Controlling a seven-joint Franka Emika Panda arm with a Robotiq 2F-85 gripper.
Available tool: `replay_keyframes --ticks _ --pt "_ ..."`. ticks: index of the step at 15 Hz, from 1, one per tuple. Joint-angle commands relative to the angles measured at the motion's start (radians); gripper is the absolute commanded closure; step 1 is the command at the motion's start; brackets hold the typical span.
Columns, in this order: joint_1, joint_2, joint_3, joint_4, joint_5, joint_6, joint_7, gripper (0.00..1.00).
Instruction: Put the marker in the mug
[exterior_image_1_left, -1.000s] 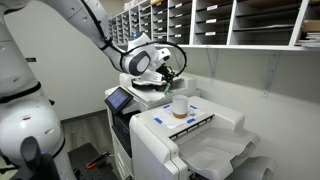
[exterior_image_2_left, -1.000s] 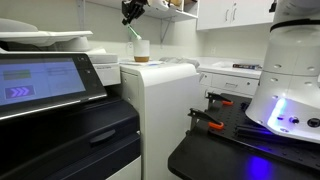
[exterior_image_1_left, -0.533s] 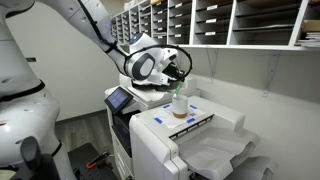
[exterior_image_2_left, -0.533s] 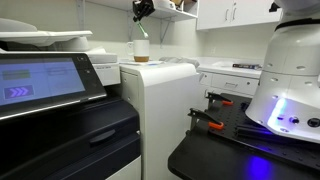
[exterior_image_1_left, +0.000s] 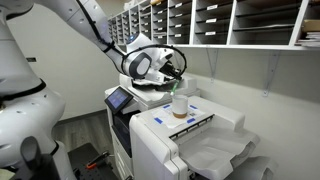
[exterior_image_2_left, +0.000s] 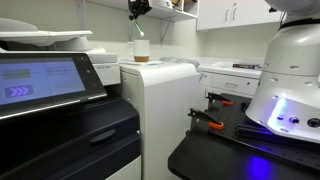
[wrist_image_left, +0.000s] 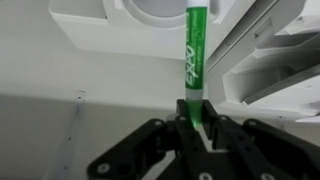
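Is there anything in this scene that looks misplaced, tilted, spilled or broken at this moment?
Nothing is spilled or broken. The only unusual thing is the place: the mug stands upright on top of an office printer. The green marker is clamped in the gripper, close to the mug.

The white cylindrical mug (exterior_image_1_left: 180, 103) stands on top of the white office printer (exterior_image_1_left: 200, 140). Above it hangs the black gripper (exterior_image_1_left: 175, 72), with the green felt marker (wrist_image_left: 195, 60) between its fingers.
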Motion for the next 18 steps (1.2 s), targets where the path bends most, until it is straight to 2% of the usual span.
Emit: replay_keyframes --ticks 1,11,18 --pt "-0.097 0.013 0.089 0.031 0.029 -0.009 0.010 0.95" --pt "-0.360 0.038 0.300 0.088 0.001 -0.101 0.017 0.95" --pt "-0.504 0.023 0.450 0.076 -0.022 -0.143 0.039 0.95"
